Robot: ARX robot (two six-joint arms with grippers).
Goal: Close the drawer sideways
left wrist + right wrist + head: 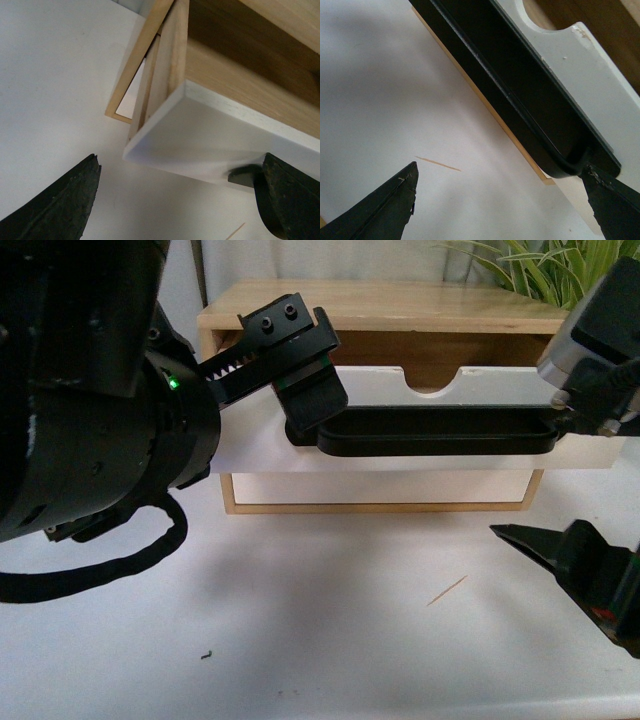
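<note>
The drawer [390, 388] has a white front, a long black bar handle [435, 430] and a half-round notch [440, 385] in its top edge. It stands pulled out of the wooden cabinet [380, 305]. My left gripper [310, 370] is open at the handle's left end, with one finger against the drawer front. In the left wrist view [175, 200] the drawer's corner [210, 140] lies between the spread fingers. My right gripper [530, 475] is open at the handle's right end. In the right wrist view [500, 195] one finger [615, 200] touches the handle's end [565, 165].
A plain white drawer front [380, 487] without a handle sits below in the cabinet. A thin wooden sliver [447, 590] and a small dark speck [206, 654] lie on the white table. A green plant [540, 270] stands behind the cabinet at the right.
</note>
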